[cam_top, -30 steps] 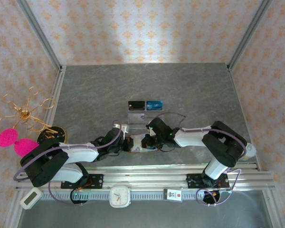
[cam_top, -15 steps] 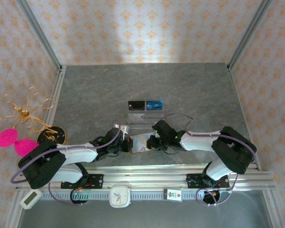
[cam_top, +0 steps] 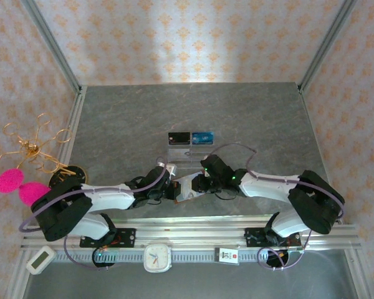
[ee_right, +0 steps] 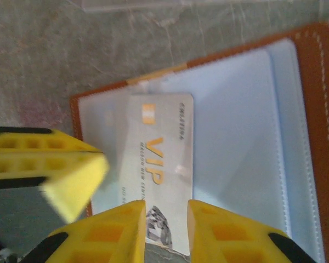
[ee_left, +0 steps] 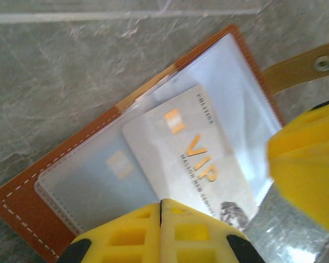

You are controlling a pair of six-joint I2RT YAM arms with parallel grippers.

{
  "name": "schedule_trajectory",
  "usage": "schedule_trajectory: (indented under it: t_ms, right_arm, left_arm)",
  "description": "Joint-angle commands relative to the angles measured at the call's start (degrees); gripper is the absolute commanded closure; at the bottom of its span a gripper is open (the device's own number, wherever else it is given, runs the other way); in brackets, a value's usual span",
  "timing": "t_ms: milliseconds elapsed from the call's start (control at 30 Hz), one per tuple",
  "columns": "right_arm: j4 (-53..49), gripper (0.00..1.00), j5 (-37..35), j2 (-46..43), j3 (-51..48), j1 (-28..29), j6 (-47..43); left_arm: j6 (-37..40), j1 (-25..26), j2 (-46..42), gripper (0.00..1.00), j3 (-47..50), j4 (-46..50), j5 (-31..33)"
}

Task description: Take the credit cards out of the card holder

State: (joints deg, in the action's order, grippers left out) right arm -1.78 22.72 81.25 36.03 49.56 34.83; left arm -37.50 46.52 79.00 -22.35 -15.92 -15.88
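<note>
The brown card holder [cam_top: 182,190] lies open on the table between my two grippers, its clear sleeves facing up. One pale credit card [ee_left: 192,153] printed VIP sticks partway out of a sleeve and lies flat on the card holder [ee_left: 22,203]. My left gripper [ee_left: 162,204] is shut, its tips at the card holder's near edge, over the card's lower end. My right gripper [ee_right: 166,211] hovers over the credit card [ee_right: 164,148] with its jaws a little apart and the card's diamond end showing in the gap. From above, the left gripper [cam_top: 172,192] and right gripper [cam_top: 199,185] nearly meet.
A clear acrylic stand [cam_top: 190,152] just behind the card holder carries a black card [cam_top: 179,137] and a blue card [cam_top: 202,137]. A gold wire stand with pink pompoms [cam_top: 25,156] is at the left edge. A clock [cam_top: 157,256] sits on the front rail.
The right gripper's jaws have parted from shut. The right arm's elbow has swung right and the left arm has reached further right. The card holder has shifted slightly.
</note>
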Motion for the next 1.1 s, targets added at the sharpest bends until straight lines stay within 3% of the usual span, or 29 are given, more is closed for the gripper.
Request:
schedule_trajectory:
  t_ms: [0,267,467,1067]
  right_arm:
    - [-3.3,0.74,-4.8,-1.0,2.6,0.0,-3.2]
    - [-1.7,0.73,-2.2,2.7,3.4,-0.9,-6.3]
    - [-1.8,0.73,-3.6,0.8,3.0,-1.3,-7.2]
    - [1.9,0.73,2.3,4.1,1.7,-2.6,-7.9]
  left_arm:
    - [-0.3,0.2,0.9,1.00,-0.1,-2.5,-0.4]
    - [-0.5,0.6,1.9,1.00,-0.9,-1.1,-0.6]
    - [0.0,1.6,-3.4,1.00,-2.8,2.3,1.8]
    - [-0.7,2.9,3.0,1.00,-2.8,2.3,4.4]
